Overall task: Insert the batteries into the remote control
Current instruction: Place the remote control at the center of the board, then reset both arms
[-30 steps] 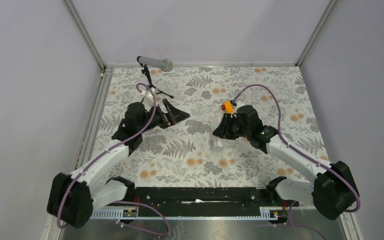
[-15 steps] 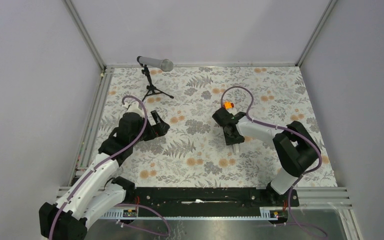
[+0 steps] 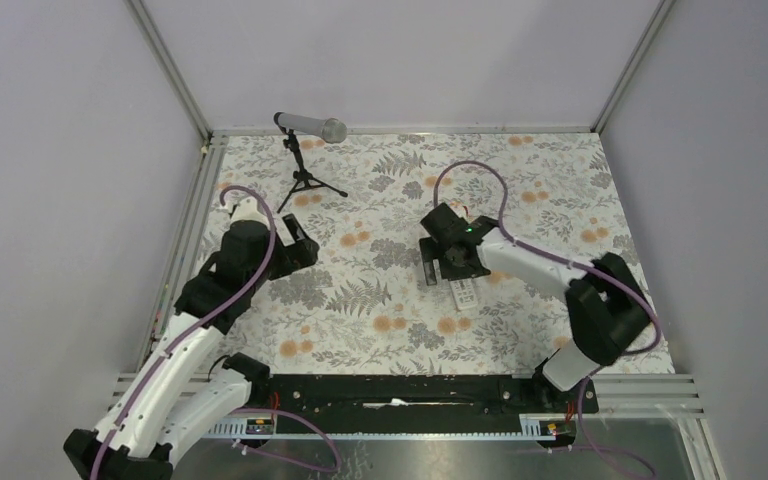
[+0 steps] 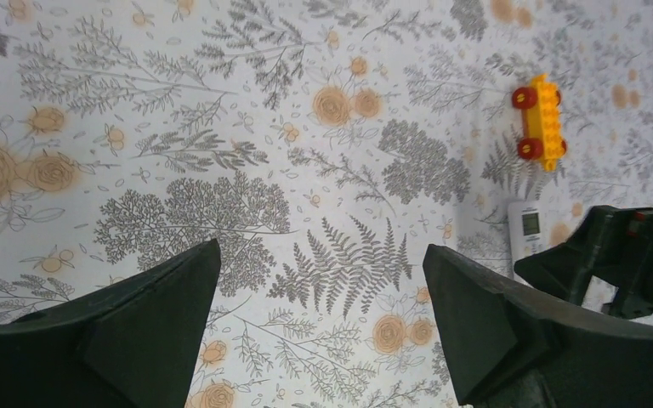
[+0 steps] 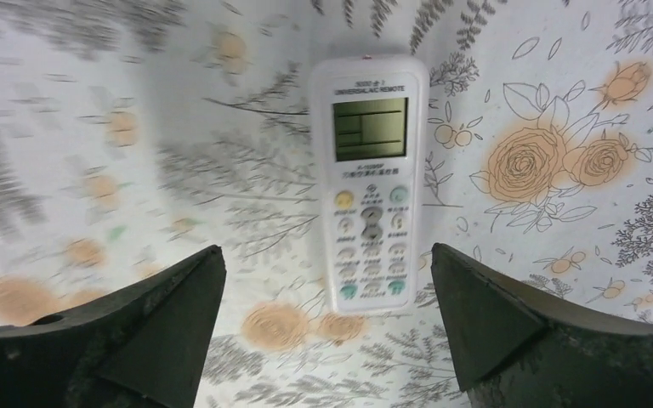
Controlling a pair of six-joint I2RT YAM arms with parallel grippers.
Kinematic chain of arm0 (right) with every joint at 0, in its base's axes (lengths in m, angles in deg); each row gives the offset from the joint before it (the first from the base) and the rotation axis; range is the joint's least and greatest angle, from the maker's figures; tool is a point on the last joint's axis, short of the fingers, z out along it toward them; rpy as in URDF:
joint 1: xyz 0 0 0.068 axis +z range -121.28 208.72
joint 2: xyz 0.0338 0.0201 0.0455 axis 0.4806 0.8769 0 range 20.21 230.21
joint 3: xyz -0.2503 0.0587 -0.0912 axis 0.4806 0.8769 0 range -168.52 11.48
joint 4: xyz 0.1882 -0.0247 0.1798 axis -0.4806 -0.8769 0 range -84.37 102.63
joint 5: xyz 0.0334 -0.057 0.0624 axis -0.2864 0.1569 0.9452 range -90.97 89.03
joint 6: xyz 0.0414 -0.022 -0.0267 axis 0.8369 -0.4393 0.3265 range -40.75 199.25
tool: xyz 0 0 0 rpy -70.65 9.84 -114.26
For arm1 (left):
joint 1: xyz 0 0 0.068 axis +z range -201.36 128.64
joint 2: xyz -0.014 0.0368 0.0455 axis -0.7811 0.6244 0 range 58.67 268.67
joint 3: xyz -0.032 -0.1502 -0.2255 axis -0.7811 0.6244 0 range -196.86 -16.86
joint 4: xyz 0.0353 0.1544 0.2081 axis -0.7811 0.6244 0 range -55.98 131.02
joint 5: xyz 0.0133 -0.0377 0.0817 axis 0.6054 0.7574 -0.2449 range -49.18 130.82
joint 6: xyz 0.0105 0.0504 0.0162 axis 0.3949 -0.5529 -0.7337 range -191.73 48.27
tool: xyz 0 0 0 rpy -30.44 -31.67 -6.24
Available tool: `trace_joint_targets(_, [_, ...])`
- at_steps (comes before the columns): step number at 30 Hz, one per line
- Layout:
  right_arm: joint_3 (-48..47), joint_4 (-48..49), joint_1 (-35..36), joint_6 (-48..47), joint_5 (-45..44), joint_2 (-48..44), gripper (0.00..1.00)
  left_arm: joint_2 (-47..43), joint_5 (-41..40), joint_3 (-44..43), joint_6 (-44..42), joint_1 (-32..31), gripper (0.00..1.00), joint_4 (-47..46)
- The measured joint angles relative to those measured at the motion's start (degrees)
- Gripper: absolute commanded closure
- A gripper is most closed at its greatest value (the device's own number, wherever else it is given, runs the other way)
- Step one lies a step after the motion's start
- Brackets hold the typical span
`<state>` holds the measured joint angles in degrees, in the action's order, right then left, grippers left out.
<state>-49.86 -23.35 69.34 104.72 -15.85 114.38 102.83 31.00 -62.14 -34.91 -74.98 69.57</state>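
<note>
Moved: right gripper [image 3: 445, 270] has sunk toward the table and spread its fingers wide. Its arm now hides the toy car [image 4: 540, 119] from above. The left gripper [image 3: 305, 248] has drawn back toward 9 o'clock.
Top view, remote: the remote control [image 3: 463, 293] lies flat on the flowered table [image 3: 380, 330], right of centre. It is just at 6 o'clock of the right gripper, its length running roughly 12 to 6.
Top view, left claw: released and holding nothing, at 9 o'clock of the table's centre, well apart from the remote.
Top view, microphone: on its tripod at 11 o'clock, near the far edge.
Left wrist view, claw: both fingers [image 4: 136, 340] stand wide apart, with only patterned cloth between them.
Left wrist view, things: the orange toy car with red wheels sits at 2 o'clock. The remote [image 4: 527, 228] is at 3 o'clock, near the car, screen up, with the black right gripper just beside it.
Right wrist view, claw: released, with one finger [image 5: 127, 340] on each side of the remote, neither touching it.
Right wrist view, remote: face up on the cloth, screen toward 12 o'clock and buttons toward 6. The cloth at 9 o'clock is blurred.
</note>
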Motion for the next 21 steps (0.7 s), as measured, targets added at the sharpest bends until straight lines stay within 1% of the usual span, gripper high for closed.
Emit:
trace_joint_targets(2, [0.09,0.55,-0.04,0.5,0.85,-4.48,0.01,-1.18,-0.11,-1.51,-0.37,0.0,0.01,1.53])
trace_joint_targets(5, [1.88,2.47,-0.33,1.79,-0.28,-16.0,0.0,-2.95,-0.17,-4.28,-1.05,0.0,0.01,4.37])
trace_joint_targets(8, [4.5,2.27,-0.63,3.52,-5.81,-29.42,0.0,-4.46,-1.49,-7.15,-1.73,0.0,0.01,8.09])
trace_joint_targets(10, [4.66,-0.44,-0.83,5.33,-11.28,-37.42,0.01,-5.29,-2.86,-9.42,-2.29,0.0,0.01,11.15])
trace_joint_targets(13, [2.75,-5.86,-0.94,7.74,-18.93,-44.94,0.0,-6.97,-4.81,-11.93,-2.71,0.0,0.01,13.81])
trace_joint_targets(15, [0.85,-9.44,-0.94,9.03,-23.71,-48.48,0.0,-8.81,-6.01,-12.13,-2.75,0.0,0.01,14.82])
trace_joint_targets(21, [-1.9,-15.13,-0.94,8.96,-36.39,-58.55,0.0,-12.35,-8.85,-12.55,-2.89,0.0,0.01,17.73])
